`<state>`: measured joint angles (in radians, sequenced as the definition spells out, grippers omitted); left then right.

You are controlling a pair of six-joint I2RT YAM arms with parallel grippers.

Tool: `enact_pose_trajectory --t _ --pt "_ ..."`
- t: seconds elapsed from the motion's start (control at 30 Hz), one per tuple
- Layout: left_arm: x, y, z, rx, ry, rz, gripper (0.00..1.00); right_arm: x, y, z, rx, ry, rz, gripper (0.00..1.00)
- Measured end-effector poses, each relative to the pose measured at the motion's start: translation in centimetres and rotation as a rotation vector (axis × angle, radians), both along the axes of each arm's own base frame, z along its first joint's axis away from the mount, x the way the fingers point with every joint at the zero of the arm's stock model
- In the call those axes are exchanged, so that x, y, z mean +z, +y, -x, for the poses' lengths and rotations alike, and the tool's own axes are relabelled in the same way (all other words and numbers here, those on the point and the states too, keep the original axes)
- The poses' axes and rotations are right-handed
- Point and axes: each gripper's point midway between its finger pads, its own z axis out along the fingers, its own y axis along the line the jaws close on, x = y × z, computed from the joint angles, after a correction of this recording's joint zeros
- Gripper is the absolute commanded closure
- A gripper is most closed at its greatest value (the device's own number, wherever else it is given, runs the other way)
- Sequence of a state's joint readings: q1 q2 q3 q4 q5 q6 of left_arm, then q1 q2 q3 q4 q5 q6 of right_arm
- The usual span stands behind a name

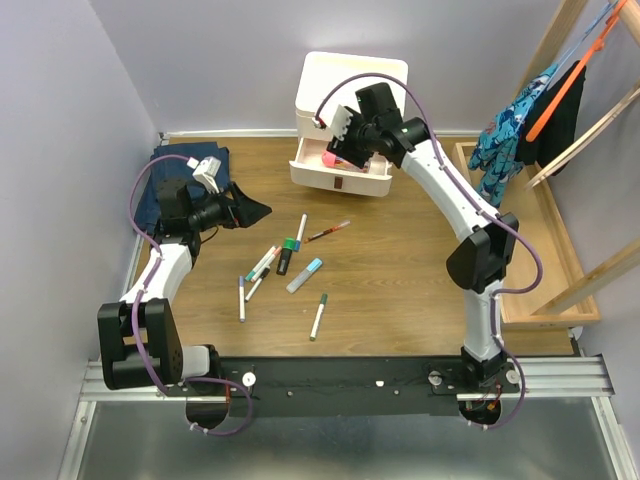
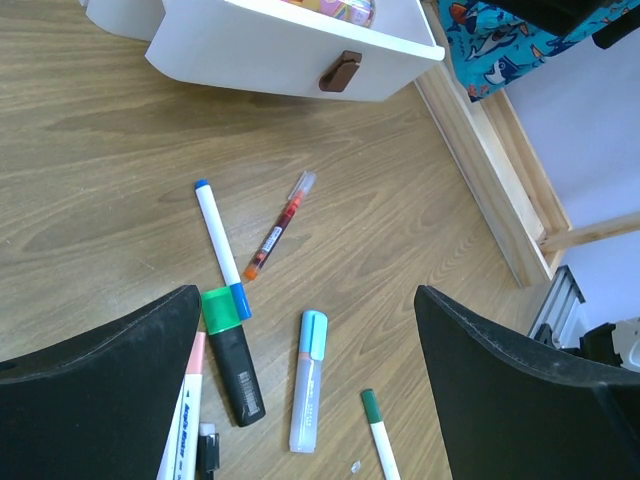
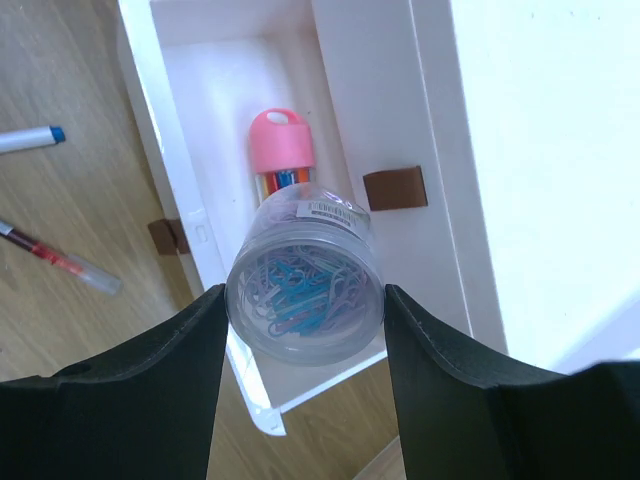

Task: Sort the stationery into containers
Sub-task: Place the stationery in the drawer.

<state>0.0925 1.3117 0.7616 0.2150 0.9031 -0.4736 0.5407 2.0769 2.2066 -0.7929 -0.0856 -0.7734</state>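
Right wrist view: the right fingers pinch a clear round jar of coloured paper clips over the pulled-out drawer of the white cabinet, where a pink-capped tube lies. Over the wooden desk, the left fingers hang spread wide above loose pens: a green-capped black marker, a pale blue highlighter and a red pen.
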Motion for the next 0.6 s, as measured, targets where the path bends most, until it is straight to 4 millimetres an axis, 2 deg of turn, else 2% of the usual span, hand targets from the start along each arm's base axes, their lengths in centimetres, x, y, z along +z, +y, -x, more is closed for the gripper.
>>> enact_pose_trajectory --t 0.23,0.6 --pt "0.0 0.1 0.0 0.002 0.000 0.000 0.03 -1.0 1.6 -2.1 -0.014 -0.017 -0.040 0.47" --pt "-0.1 0.4 -0.1 0.011 0.000 -0.001 0.03 -3.1 4.8 -4.3 -0.012 0.011 -0.159 0.45"
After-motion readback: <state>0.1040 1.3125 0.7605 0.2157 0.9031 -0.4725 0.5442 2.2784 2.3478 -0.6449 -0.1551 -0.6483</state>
